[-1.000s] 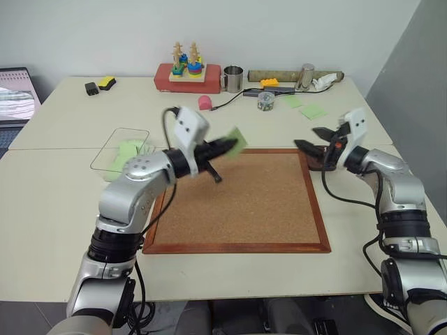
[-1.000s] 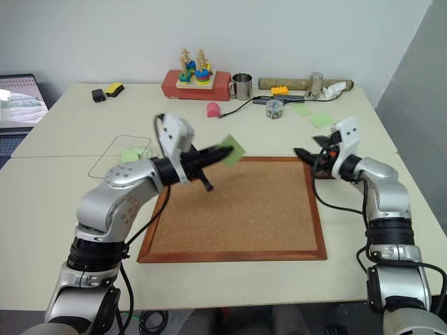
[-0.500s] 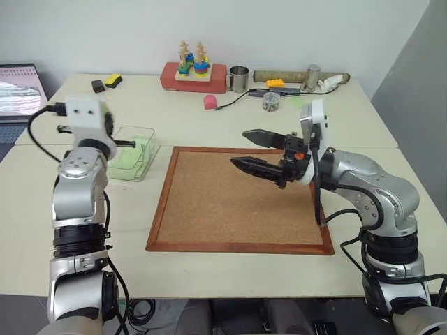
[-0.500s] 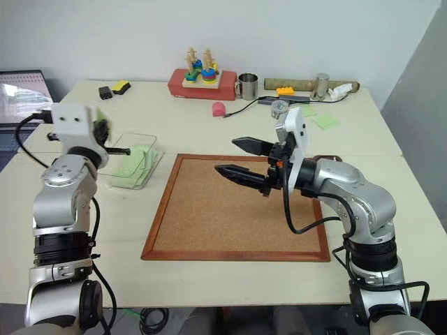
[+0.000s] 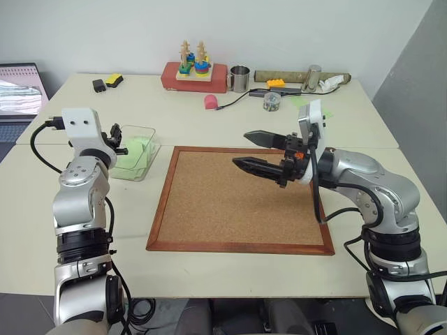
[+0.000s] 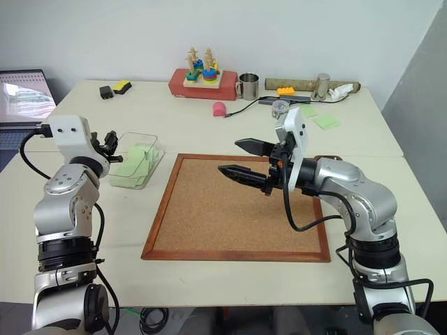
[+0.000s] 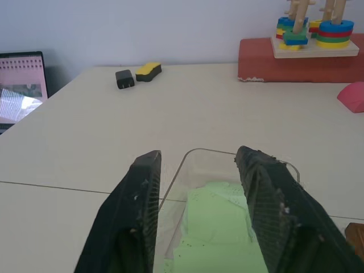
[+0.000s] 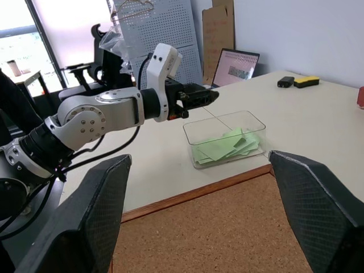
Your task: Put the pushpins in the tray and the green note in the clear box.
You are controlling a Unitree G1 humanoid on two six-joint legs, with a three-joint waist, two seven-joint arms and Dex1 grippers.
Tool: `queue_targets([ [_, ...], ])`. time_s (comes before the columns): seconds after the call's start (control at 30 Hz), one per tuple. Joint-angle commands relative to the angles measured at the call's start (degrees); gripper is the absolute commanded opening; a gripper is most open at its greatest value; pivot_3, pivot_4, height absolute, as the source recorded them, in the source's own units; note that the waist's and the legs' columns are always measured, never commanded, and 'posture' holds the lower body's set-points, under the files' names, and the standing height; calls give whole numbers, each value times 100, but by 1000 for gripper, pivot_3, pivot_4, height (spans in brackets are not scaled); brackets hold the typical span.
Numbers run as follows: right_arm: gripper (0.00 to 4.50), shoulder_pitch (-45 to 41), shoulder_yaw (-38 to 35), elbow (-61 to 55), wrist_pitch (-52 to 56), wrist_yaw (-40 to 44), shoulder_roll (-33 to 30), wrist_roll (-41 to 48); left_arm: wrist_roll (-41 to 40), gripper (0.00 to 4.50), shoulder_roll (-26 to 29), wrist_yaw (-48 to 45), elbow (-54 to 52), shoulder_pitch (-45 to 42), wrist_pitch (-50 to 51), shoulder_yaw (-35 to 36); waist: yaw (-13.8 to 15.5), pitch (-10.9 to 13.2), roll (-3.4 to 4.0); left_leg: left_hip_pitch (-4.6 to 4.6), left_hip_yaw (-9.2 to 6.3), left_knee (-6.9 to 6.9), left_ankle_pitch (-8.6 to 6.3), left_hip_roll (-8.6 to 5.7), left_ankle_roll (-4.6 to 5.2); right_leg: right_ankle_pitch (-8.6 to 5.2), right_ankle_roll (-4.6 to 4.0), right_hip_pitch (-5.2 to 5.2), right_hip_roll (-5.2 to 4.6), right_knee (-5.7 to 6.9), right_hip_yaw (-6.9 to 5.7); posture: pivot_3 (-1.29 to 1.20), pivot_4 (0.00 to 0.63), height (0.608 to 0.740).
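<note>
The left gripper point(image 7: 199, 219) hovers over the near end of the clear box point(image 5: 133, 153), fingers parted with nothing between them. Green notes point(image 7: 219, 227) lie loosely piled inside the box, and which of them is the task's own I cannot tell. The right gripper point(image 5: 253, 151) hangs above the cork board point(image 5: 237, 199), jaws spread wide and empty, pointing toward the robot's left.

The pushpins cannot be made out in these frames. A sliver of dark brown at the board's far right corner, mostly hidden by the right arm, may be the tray point(image 6: 323, 158).

On handling, by my reading: a note is thin, nearly weightless paper that bends and flutters, so it is best pinched at a free edge or a lifted corner and let go low inside the box so it does not drift out. The pins are tiny, hard and slick-headed, with a sharp point; the head is the place to grip, with the fingertips squarely on either side, since an off-centre squeeze would likely flick one away across the surface
</note>
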Motion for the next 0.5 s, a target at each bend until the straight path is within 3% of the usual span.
queue_targets([
  [0.03,4058,-35,-12,133,-451,-47,-210,-443,-359,3231,220,-1065,-524,160,231,-442,-1,0,0,0,1,0,0,0,0,0,0,0,0,0,0,0,150,740],
  [0.23,4058,251,7,565,-949,-266,-681,-1329,-942,4414,931,-3018,-1830,963,655,-1352,-2,0,-1,-1,9,-4,-1,-1,-1,-1,0,-1,-2,-7,6,0,150,740],
  [0.5,4058,752,-199,372,-876,-56,-1063,-1308,-1188,4467,1502,-3884,-2210,1110,785,-1481,-8,2,0,1,13,-4,0,4,0,-18,22,-8,6,0,13,0,150,740],
])
